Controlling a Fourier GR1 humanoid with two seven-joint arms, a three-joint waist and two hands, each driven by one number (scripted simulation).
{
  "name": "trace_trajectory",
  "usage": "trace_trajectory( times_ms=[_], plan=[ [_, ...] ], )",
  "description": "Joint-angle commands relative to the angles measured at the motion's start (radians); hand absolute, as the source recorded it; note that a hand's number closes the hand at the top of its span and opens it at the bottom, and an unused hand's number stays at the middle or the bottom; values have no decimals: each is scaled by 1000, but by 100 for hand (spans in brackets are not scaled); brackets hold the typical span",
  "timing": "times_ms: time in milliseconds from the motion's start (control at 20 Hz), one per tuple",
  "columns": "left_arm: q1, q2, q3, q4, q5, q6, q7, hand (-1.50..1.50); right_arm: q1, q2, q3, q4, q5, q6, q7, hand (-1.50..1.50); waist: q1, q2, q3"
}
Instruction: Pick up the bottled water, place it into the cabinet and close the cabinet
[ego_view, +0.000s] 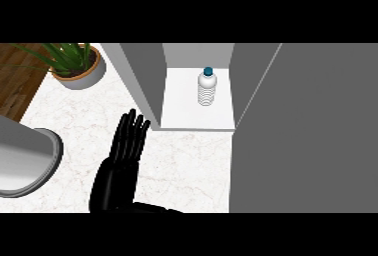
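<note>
Rising from the lower edge of the head view, a black hand (127, 145) was seen over the marbled counter (184, 160), its fingers (135, 125) straight and pressed close together, pointing away toward the cabinet (148, 80). Nothing was held in it; no curl of the fingers was shown. Which of the two hands it was could not be told for certain, though it lay left of the view's centre with its forearm coming in at the bottom left. No second hand was shown.

At the left edge, part of a grey rounded vessel (29, 160) was seen on the counter; its contents could not be made out.

Just beyond the fingertips stood the cabinet's grey left wall, and past it the open compartment with a white floor. On that floor the bottle (207, 89) was placed, clear and ribbed, with a blue cap, well inside and toward the back. It was apart from both side walls and untouched by the hand. To the right, a broad grey panel, seemingly the door (303, 130), was swung wide across the counter.

Farthest off, at the upper left, a plant (70, 57) was set in a round pot (83, 77), beside a strip of wood flooring (18, 80).
</note>
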Motion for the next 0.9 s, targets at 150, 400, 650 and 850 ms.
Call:
trace_trajectory(
  times_ms=[150, 400, 650, 850],
  plan=[
    [158, 69, -10, -108, -10, -20, -53, -150, -2, -7, 156, -269, 169, -44, 134, 150, -3, -5, -2],
    [192, 108, 66, -126, 28, -66, -87, -150, -62, 19, 333, -247, 285, -80, 205, 150, -11, -2, -2],
    [270, 147, 93, -174, 55, -94, -101, -150, -171, 97, 529, -219, 442, -140, 271, 150, 4, -7, -5],
    [300, 191, 150, -187, 93, -140, -108, -150, -294, 146, 581, -179, 474, -187, 347, 150, 22, -7, -8]
  ],
)
